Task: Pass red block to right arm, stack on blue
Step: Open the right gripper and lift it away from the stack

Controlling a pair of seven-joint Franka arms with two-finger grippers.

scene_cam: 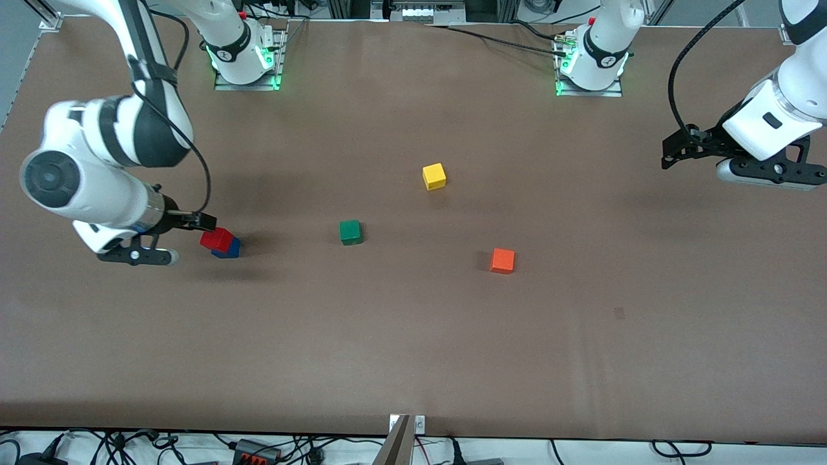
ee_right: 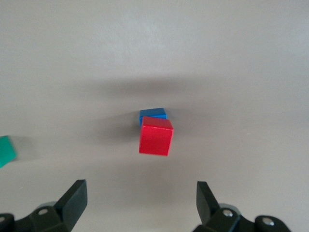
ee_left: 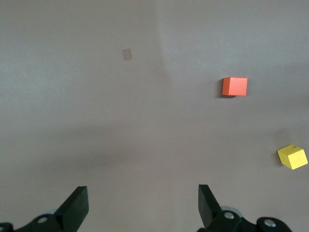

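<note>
The red block (scene_cam: pixel 216 238) rests on the blue block (scene_cam: pixel 231 248), shifted a little off its centre, toward the right arm's end of the table. In the right wrist view the red block (ee_right: pixel 155 136) covers most of the blue block (ee_right: pixel 152 115). My right gripper (scene_cam: pixel 208 223) is open and empty, well above the stack and apart from it; in its wrist view (ee_right: pixel 141 200) the stack lies ahead of the spread fingers. My left gripper (scene_cam: pixel 670 155) is open and empty (ee_left: pixel 143 203), waiting above the left arm's end of the table.
A green cube (scene_cam: pixel 350 232) sits mid-table, and its edge shows in the right wrist view (ee_right: pixel 6 151). A yellow cube (scene_cam: pixel 434 176) lies farther from the front camera. An orange cube (scene_cam: pixel 502 261) lies nearer the left arm's end.
</note>
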